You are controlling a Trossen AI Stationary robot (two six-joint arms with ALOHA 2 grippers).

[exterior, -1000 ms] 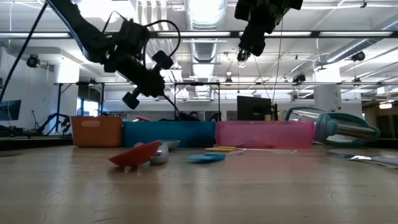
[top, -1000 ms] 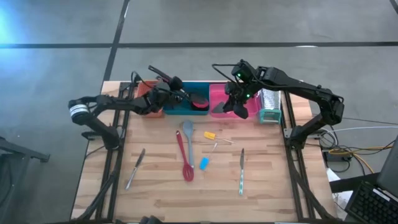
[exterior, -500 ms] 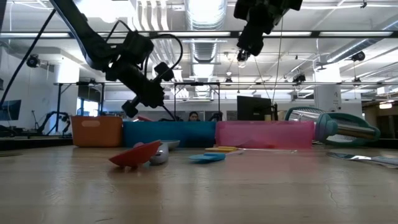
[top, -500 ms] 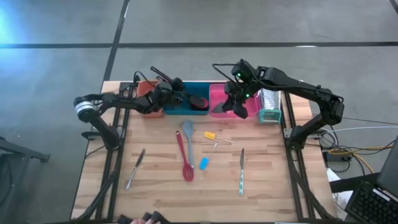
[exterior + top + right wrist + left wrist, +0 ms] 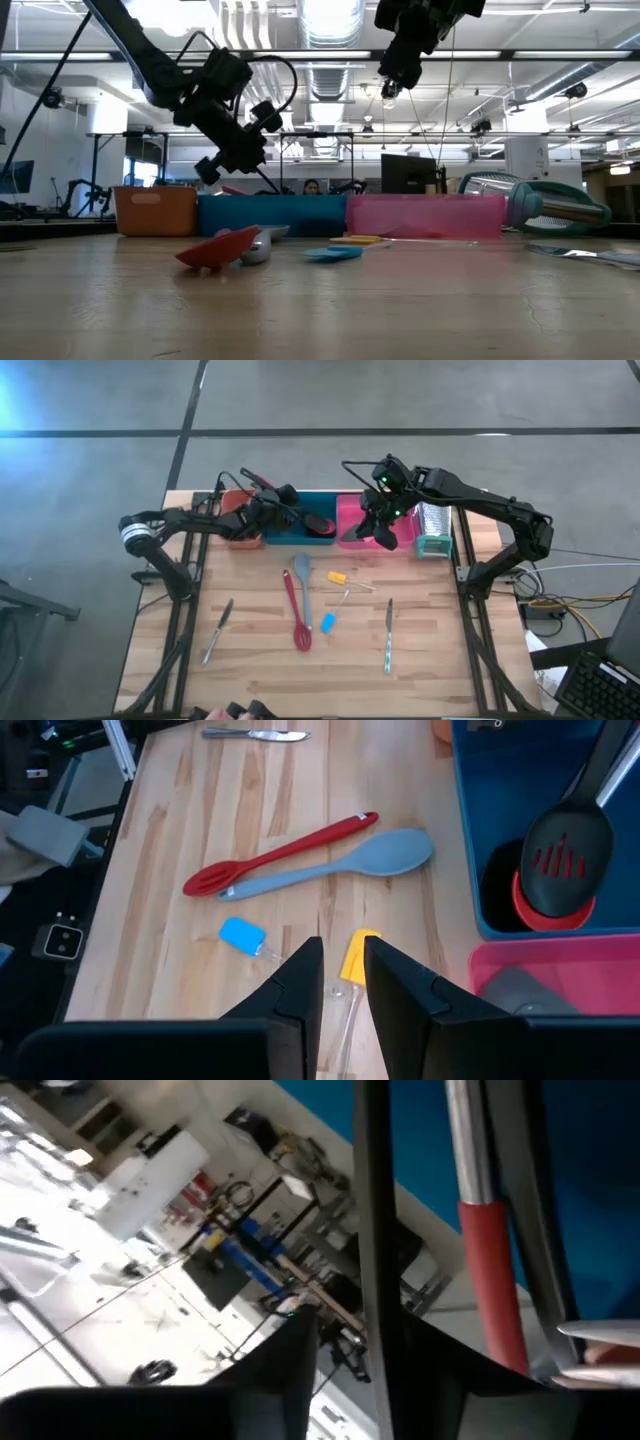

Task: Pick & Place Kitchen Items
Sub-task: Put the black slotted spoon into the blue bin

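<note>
Two knives lie nearest me, one left (image 5: 217,630), one right (image 5: 389,635), both waiting on the bench (image 5: 250,670). Beyond them sit the red slotted spoon (image 5: 296,612), grey spoon (image 5: 303,575), blue tool (image 5: 328,623) and yellow tool (image 5: 338,576), unsorted. Farther back, my right tool (image 5: 343,955) hangs over the pink tray (image 5: 348,510), narrowly parted and holding nothing, likely done dropping. My left tool (image 5: 283,503) hovers over the teal tray (image 5: 300,542), where a black slotted spoon (image 5: 560,845) rests; I cannot tell whether it grips anything.
</note>
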